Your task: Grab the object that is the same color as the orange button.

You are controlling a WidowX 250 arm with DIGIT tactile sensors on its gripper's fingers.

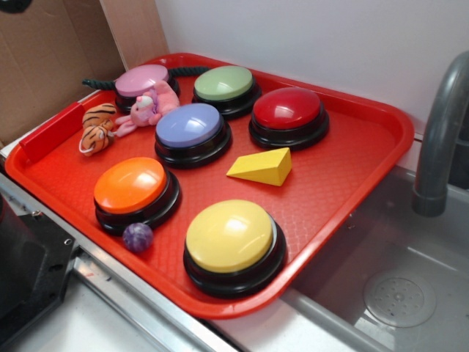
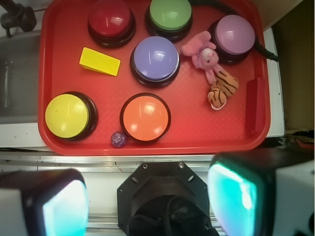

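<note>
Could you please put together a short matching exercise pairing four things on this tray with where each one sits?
Things:
1. plush tiger
2. yellow wedge
3. purple ball
4. pink plush toy

Places:
A. touching the base of the orange button, at the tray's front rim
B. leaning against the pink button
C. on open tray floor between the red button and the yellow button
D. near the tray's short end rim, beside the pink plush toy

Pairs: 1-D, 2-C, 3-A, 4-B
</note>
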